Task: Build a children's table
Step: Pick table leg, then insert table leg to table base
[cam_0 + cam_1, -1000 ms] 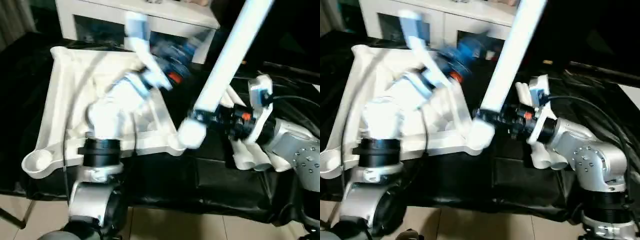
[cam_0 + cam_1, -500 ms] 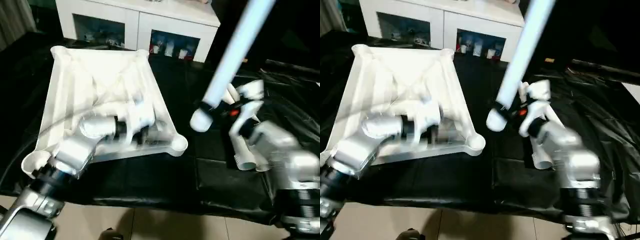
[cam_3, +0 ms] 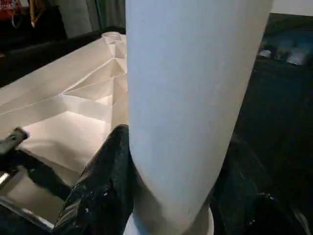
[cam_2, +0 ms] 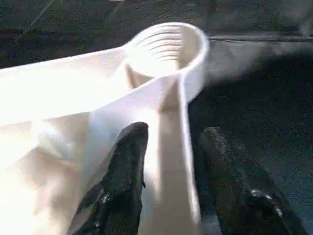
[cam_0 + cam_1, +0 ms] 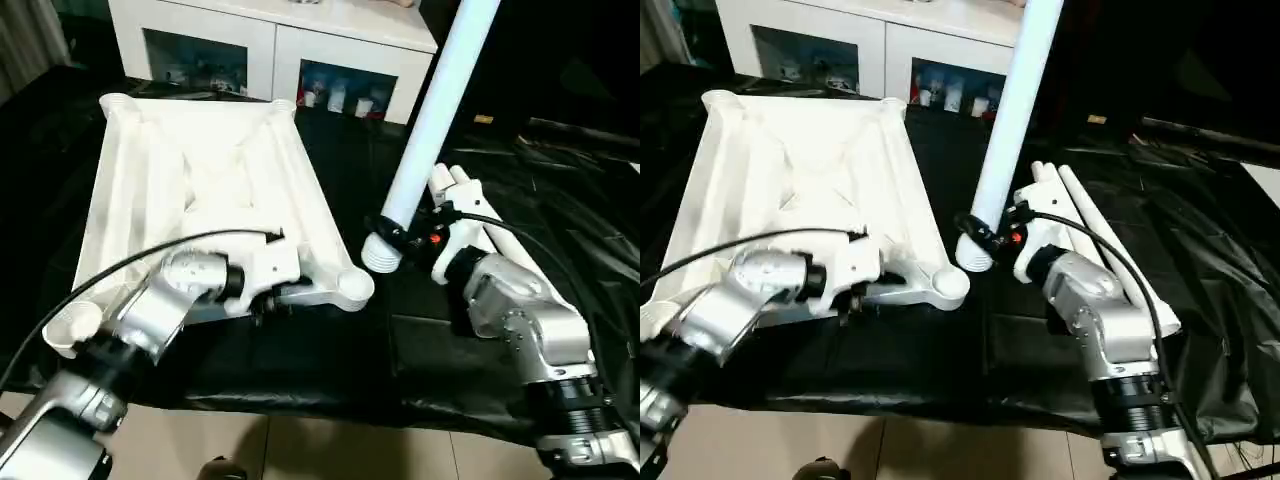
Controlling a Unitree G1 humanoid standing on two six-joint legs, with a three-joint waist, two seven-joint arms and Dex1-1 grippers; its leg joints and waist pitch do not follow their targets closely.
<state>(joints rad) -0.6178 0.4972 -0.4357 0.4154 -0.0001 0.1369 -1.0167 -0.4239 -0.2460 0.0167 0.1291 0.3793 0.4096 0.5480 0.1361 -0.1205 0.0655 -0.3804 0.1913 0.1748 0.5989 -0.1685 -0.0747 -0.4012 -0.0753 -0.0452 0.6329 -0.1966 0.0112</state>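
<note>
The children's table top point(image 5: 190, 180) lies upside down on the black cloth, ribbed underside up. My left gripper point(image 5: 268, 300) is at its near rim, close to the near right corner socket point(image 5: 352, 287). In the left wrist view the black fingers point(image 4: 124, 181) sit on either side of the rim wall, shut on it, with the socket point(image 4: 166, 49) just beyond. My right gripper point(image 5: 412, 232) is shut on a white leg point(image 5: 430, 120) that stands tilted. The leg's ribbed lower end point(image 5: 380, 255) hangs just right of that socket. The right wrist view has both fingers point(image 3: 102, 191) around the leg point(image 3: 190, 98).
More white legs point(image 5: 480, 215) lie on the cloth to the right, behind my right forearm. A white cabinet with glass doors point(image 5: 270, 40) stands behind the work table. A black cable point(image 5: 120, 265) runs over my left forearm. The cloth's front edge is near.
My left arm came down from above the table top and took hold of its near rim. My right arm turned, so the leg stands more upright beside the corner socket.
</note>
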